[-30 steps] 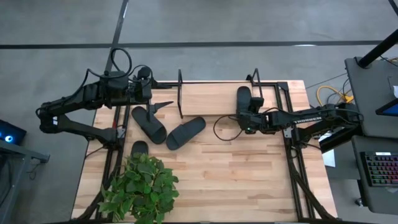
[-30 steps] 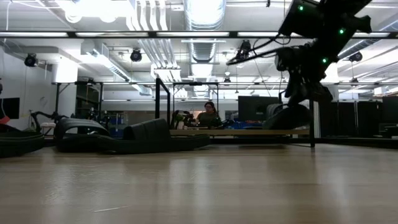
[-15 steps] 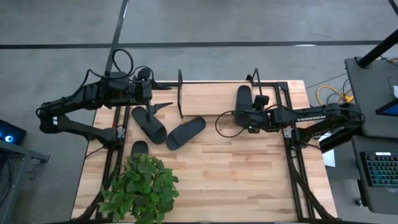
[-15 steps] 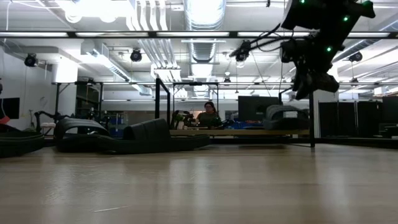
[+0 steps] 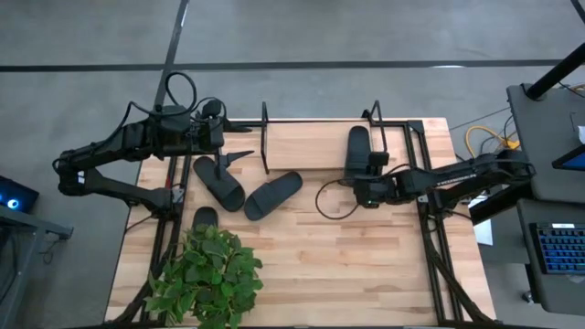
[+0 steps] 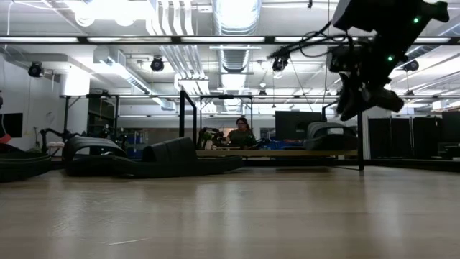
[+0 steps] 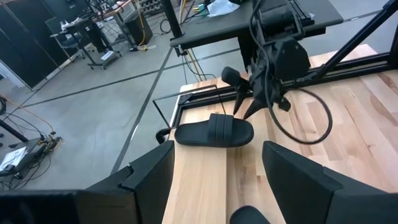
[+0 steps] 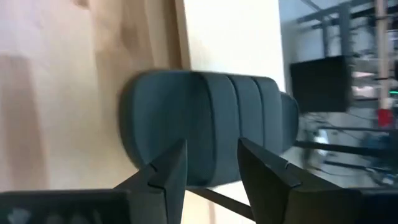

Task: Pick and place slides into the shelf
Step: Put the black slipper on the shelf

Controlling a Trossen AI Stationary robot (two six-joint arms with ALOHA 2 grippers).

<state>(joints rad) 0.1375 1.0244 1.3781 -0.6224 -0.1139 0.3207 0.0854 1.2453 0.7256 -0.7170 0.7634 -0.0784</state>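
We see the right gripper (image 5: 358, 190) has drawn back from the slide (image 5: 356, 148) it set on the shelf (image 5: 311, 137); its fingers (image 8: 163, 174) are spread, holding nothing. Three more slides (image 5: 272, 195) lie on the worktop (image 5: 347, 265). The left gripper (image 5: 239, 153) waits beside them, fingers spread.

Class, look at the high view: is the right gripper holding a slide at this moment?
No. The right gripper hangs empty over bare table, apart from the slide lying on the shelf.
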